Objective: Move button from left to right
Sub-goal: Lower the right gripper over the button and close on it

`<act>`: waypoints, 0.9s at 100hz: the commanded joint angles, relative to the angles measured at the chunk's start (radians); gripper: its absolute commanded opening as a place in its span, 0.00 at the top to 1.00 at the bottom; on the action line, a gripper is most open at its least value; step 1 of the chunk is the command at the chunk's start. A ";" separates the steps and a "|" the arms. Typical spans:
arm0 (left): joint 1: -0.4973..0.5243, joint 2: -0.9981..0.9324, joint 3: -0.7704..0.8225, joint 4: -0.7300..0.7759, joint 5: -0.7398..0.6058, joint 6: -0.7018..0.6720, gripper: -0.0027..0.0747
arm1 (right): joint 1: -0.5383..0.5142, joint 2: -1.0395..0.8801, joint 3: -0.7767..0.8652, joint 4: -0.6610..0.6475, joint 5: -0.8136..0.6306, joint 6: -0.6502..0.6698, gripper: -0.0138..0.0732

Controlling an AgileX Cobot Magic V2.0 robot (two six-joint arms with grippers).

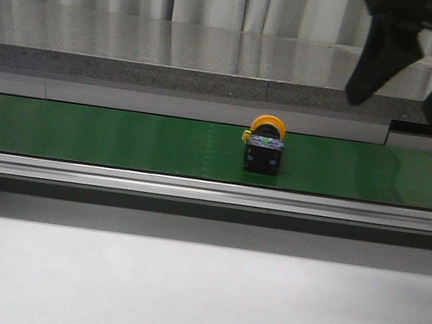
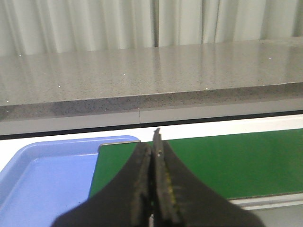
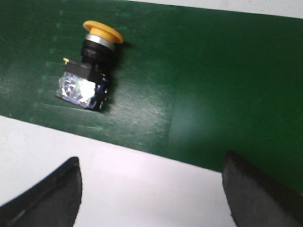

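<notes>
— How far along are you?

— Barely started, I'd judge. The button [image 1: 265, 143] lies on its side on the green belt [image 1: 105, 135], about the middle of it in the front view, and nothing is touching it. My right hand [image 1: 416, 66] hangs above and to the right of it, fingers [image 3: 52, 196] spread wide and holding nothing. The whole grasp and the carry to the right are not yet done.

— And your left hand?

— My left hand [image 2: 154, 156] has its fingers pressed together, empty, over the belt's near end beside a blue tray [image 2: 42, 175].

— What does the button look like up close?

— A round yellow-orange cap, flared like a mushroom, on a silvery collar and a black blocky body with a shiny end. The belt is matte and faintly ribbed; the worktop [image 1: 178, 296] in front is smooth and pale.
</notes>
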 commanded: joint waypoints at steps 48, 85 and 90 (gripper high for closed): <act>-0.007 0.006 -0.027 -0.005 -0.084 0.003 0.99 | 0.072 0.276 -0.266 -0.054 -0.051 -0.009 0.16; -0.007 0.006 -0.027 -0.005 -0.084 0.003 0.99 | 0.072 0.322 -0.271 -0.098 -0.015 -0.009 0.54; -0.007 0.006 -0.027 -0.005 -0.084 0.003 0.99 | 0.071 0.322 -0.273 -0.098 -0.012 -0.009 0.57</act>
